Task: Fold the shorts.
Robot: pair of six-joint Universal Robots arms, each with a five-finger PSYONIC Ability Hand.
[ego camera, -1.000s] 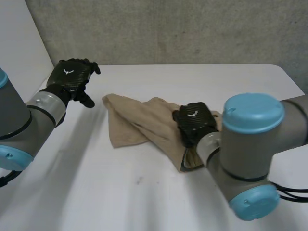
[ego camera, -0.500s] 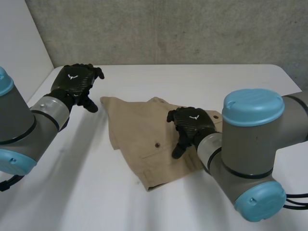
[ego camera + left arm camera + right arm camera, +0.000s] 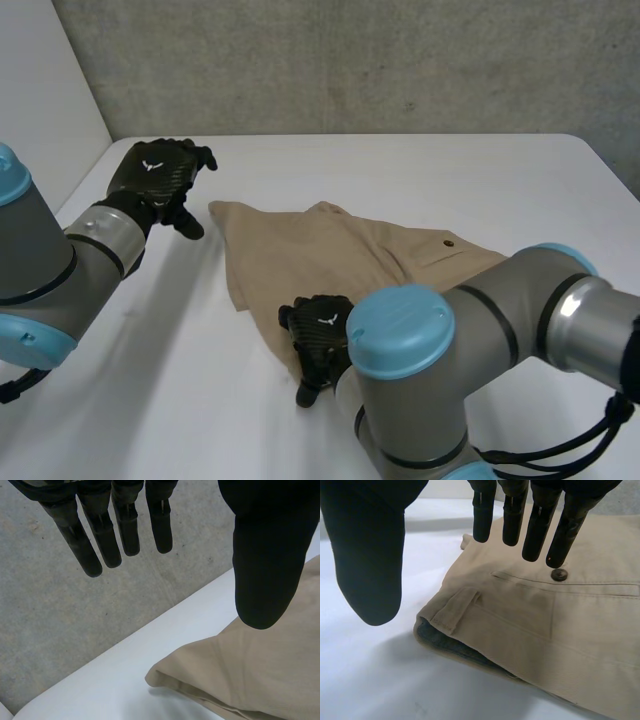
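The tan shorts (image 3: 340, 255) lay flat about the middle of the table (image 3: 500, 170): light, limp twill, likely to sag unless taken at its stiffer seams. The right hand (image 3: 318, 340) hung spread and empty over the waistband (image 3: 470, 630) corner toward the table's front edge, a sound hold. The left hand (image 3: 155, 175), fingers straight and also empty, hovered beside the cloth's corner nearest the table's back-left corner.

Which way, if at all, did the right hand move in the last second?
Yes. Against the far edge of the table, the right hand has come nearer the camera and toward the robot's left, now at the near corner of the shorts.
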